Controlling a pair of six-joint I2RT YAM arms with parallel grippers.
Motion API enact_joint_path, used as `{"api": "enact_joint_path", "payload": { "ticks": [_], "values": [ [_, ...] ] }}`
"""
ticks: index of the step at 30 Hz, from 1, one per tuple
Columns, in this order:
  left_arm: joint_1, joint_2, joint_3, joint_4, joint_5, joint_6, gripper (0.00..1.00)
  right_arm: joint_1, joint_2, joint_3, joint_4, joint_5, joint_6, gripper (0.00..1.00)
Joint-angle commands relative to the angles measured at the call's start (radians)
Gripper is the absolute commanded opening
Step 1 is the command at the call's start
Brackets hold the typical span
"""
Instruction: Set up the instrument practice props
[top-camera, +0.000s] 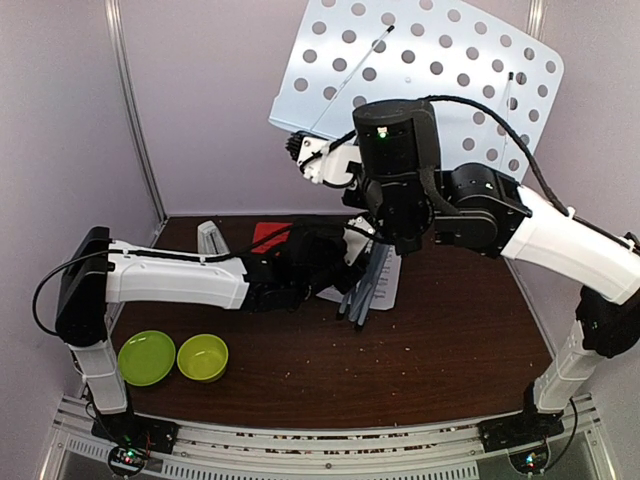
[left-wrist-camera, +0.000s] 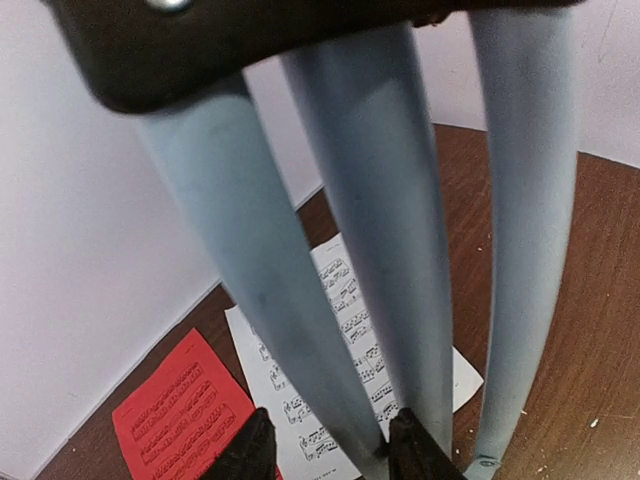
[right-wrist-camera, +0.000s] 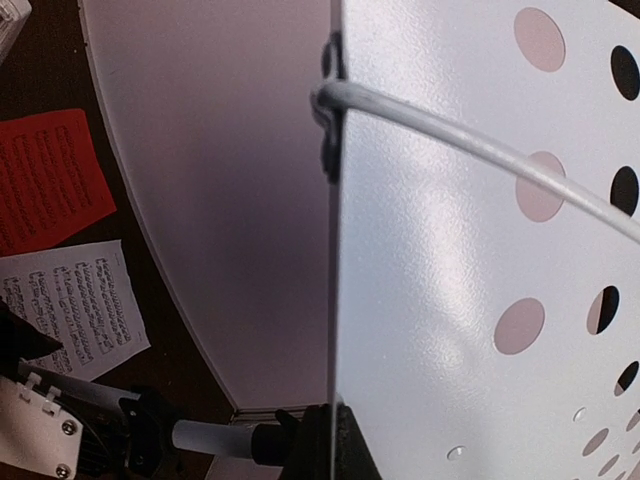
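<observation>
right pincer (right-wrist-camera: 320, 440) is clamped on the desk edge of the music stand (top-camera: 440, 60), held above the table (top-camera: 450, 350) middle. left pincer (left-wrist-camera: 335, 448), partly open, straddles the tip of the left tripod leg (left-wrist-camera: 370, 250), which hangs steeply down; the right arm is nearer.

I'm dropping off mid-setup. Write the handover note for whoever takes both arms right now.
Right gripper: shut on the music stand at the edge of its perforated desk, holding it up.
Left gripper: open, with the fingers either side of the stand's legs near their tips, not clamped.
Props: the white sheet lies flat on the table under the legs, with the red sheet beside it. The metronome is back left.
Done: the stand is in hand.
Left: spread the legs, stand it up, put the sheets on the desk, place the metronome.
</observation>
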Motion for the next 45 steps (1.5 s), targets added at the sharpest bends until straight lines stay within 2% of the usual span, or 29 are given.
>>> {"api": "enact_joint_path", "payload": {
  "ticks": [1, 5, 7, 13, 15, 16, 19, 21, 24, 32, 41, 45],
  "values": [
    [-0.001, 0.016, 0.060, 0.031, -0.053, -0.064, 0.43, 0.037, -0.021, 0.099, 0.145, 0.084, -0.047, 0.00],
    [-0.001, 0.029, 0.101, -0.005, -0.097, -0.121, 0.52, 0.048, -0.019, 0.105, 0.143, 0.092, -0.040, 0.00],
    [-0.001, 0.038, 0.115, -0.018, -0.092, -0.148, 0.52, 0.052, -0.018, 0.103, 0.143, 0.097, -0.039, 0.00],
    [-0.001, 0.067, 0.158, -0.033, -0.102, -0.178, 0.34, 0.060, -0.010, 0.114, 0.148, 0.101, -0.026, 0.00],
    [-0.001, 0.076, 0.174, -0.037, -0.109, -0.198, 0.31, 0.060, -0.006, 0.120, 0.147, 0.101, -0.020, 0.00],
    [-0.001, 0.079, 0.181, -0.037, -0.113, -0.208, 0.32, 0.060, -0.006, 0.119, 0.152, 0.103, -0.018, 0.00],
    [-0.001, 0.088, 0.191, -0.034, -0.134, -0.249, 0.44, 0.060, -0.005, 0.118, 0.161, 0.110, -0.011, 0.00],
    [-0.001, 0.094, 0.191, -0.017, -0.120, -0.258, 0.43, 0.060, -0.008, 0.112, 0.154, 0.113, -0.001, 0.00],
    [-0.006, 0.110, 0.193, 0.009, -0.106, -0.237, 0.35, 0.060, -0.022, 0.092, 0.142, 0.107, 0.010, 0.00],
    [-0.028, 0.106, 0.156, 0.031, -0.082, -0.158, 0.00, 0.060, -0.054, 0.065, 0.126, 0.078, 0.006, 0.00],
    [-0.030, 0.060, -0.011, 0.128, 0.009, -0.048, 0.00, 0.060, -0.084, 0.080, 0.041, 0.014, 0.007, 0.00],
    [-0.030, 0.051, -0.074, 0.136, 0.029, -0.043, 0.00, 0.064, -0.092, 0.085, 0.035, 0.006, 0.002, 0.00]
  ]
}}
